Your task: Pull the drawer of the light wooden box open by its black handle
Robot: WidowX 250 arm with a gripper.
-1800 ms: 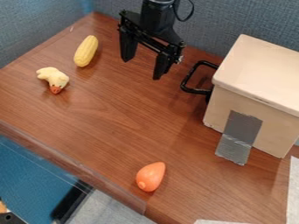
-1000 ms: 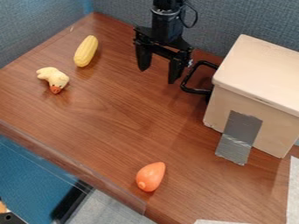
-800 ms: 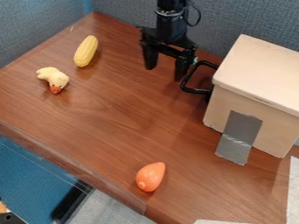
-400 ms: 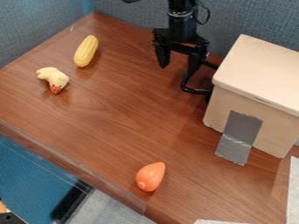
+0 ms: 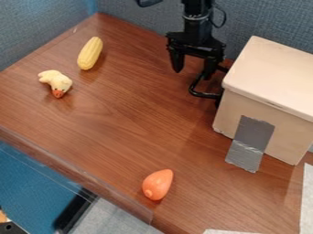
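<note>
Two fingers [image 5: 176,64] spread apart, empty, on the black hand [image 5: 192,75], near the back edge of the wooden desk [image 5: 122,119] and farther right than moments ago, now at the black handle [image 5: 206,95] of a beige box [image 5: 269,80]. One finger across the handle in view, contact impossible to tell. Gray tape [image 5: 252,132] down the box's side to the desktop. Toward the back left corner, yellow corn [image 5: 90,53]; along the left edge, a pale yellow toy duck [image 5: 56,82]; near the front edge, an orange toy [image 5: 158,184], all in place as before.
</note>
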